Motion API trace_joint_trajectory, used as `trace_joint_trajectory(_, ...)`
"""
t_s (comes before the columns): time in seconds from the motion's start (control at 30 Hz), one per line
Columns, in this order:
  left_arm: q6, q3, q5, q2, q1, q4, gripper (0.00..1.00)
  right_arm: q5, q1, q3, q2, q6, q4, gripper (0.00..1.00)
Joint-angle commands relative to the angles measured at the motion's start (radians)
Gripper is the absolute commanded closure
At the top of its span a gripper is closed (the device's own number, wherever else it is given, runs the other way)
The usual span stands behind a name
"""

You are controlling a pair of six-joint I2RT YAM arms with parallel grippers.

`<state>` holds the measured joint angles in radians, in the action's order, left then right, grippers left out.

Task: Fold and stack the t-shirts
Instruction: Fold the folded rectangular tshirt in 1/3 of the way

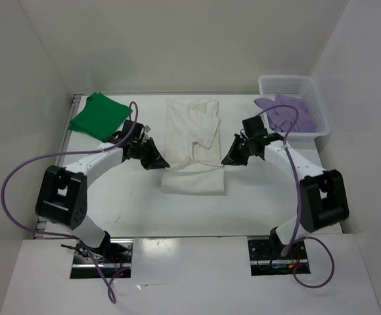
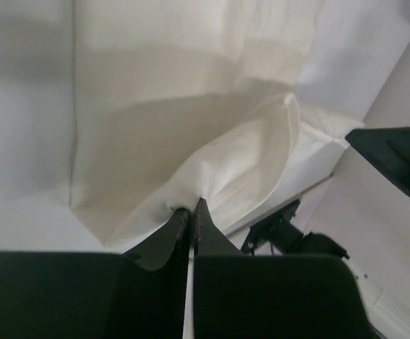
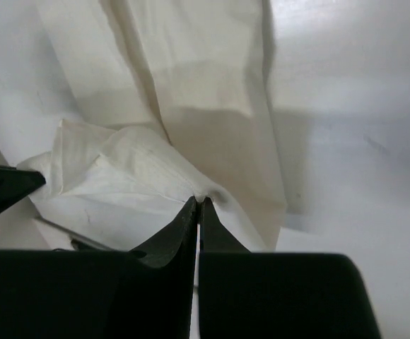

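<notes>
At the middle of the table (image 1: 131, 197), item: one white t-shirt (image 1: 194, 141) lay lengthwise, judged light, limp and sag-prone, best taken by its side edges, where my left gripper (image 2: 191, 208) and right gripper (image 3: 198, 203) each pinched a fold of cloth.

Matt soft cloth (creased): white t-shirt (image 1: 190, 131); white plastic lattice: basket (image 1: 284, 80).

No legible txt, labels, brands or nos. anywhere in view.
</notes>
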<state>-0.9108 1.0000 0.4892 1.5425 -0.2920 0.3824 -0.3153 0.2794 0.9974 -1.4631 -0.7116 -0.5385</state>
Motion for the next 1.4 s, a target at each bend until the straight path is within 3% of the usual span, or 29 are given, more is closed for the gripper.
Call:
trace_joint_trajectory(0.0, 0.032, 0.078, -0.054, 0.108, 0.036, -0.099, 1.00, 0.053, -0.014, 0.121, -0.097, 0.113, 0.086, 1.00)
trace_joint_trajectory(0.37, 0.084, 0.364, -0.075, 0.390, 0.067, -0.132, 0.98, 0.032, -0.100, 0.340, -0.397, 0.172, 0.149, 1.00)
trace_joint_trajectory(0.5, 0.095, 0.406, -0.084, 0.478, 0.076, -0.142, 0.91, 0.022, -0.109, 0.405, -0.497, 0.172, 0.158, 1.00)
trace_joint_trajectory(0.8, 0.036, 0.319, -0.212, 0.397, 0.085, -0.204, 0.90, 0.001, -0.109, 0.513, -0.562, 0.181, 0.138, 1.00)
trace_joint_trajectory(0.87, 0.036, 0.319, -0.212, 0.406, 0.094, -0.204, 0.83, 0.001, -0.109, 0.524, -0.580, 0.181, 0.138, 0.98)
trace_joint_trajectory(0.9, 0.036, 0.330, -0.196, 0.416, 0.094, -0.204, 0.73, -0.008, -0.109, 0.535, -0.594, 0.181, 0.127, 0.92)
trace_joint_trajectory(1.03, 0.027, 0.298, -0.185, 0.368, 0.103, -0.224, 0.52, 0.001, -0.109, 0.593, -0.603, 0.224, 0.057, 0.76)
trace_joint_trajectory(1.1, 0.036, 0.283, -0.207, 0.291, 0.103, -0.224, 0.48, 0.014, -0.109, 0.618, -0.576, 0.233, 0.043, 0.70)
trace_joint_trajectory(1.23, 0.012, 0.192, -0.187, 0.138, 0.088, -0.275, 0.56, 0.053, -0.109, 0.597, -0.482, 0.242, 0.020, 0.59)
trace_joint_trajectory(1.33, 0.003, 0.161, -0.157, 0.125, -0.010, -0.275, 0.66, 0.090, -0.073, 0.564, -0.436, 0.242, 0.000, 0.59)
trace_joint_trajectory(1.37, 0.003, 0.151, -0.156, 0.134, -0.066, -0.287, 0.68, 0.090, -0.062, 0.546, -0.409, 0.242, 0.000, 0.65)
